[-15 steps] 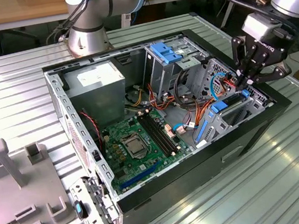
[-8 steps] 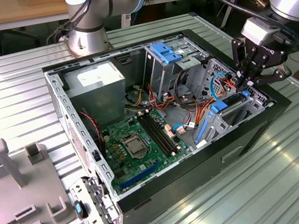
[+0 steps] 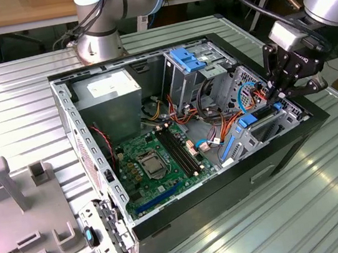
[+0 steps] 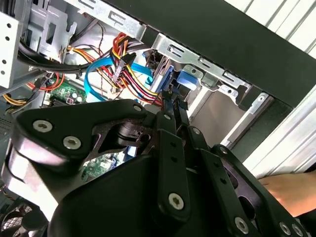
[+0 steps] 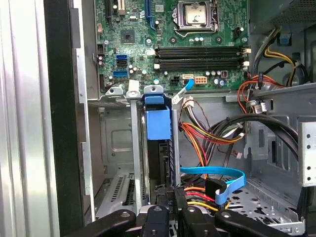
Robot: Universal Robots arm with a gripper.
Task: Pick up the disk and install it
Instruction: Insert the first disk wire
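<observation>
— What's the biggest thing here?

— A ribbed silver metal table. On it lies an open black desktop computer case, its side panel off.

— And inside?

— A grey power-supply box with a white sticker in the far corner, and a green motherboard flat on the case floor.

— Where's the arm?

— Its black claw reaches into the drive bay at the exterior view's right end of the case.

— Clenched or released?

— Clenched: in the second wrist view, the two fingers run side by side with hardly a gap.

— And the disk?

— The flat silver-grey metal disk with blue plastic rails stands on edge in the bay slot, between grey metal guides, just ahead of the claw's tips. I cannot tell whether they touch.

— Anything smaller?

— A flat light-blue cable curls beside the disk.
</observation>
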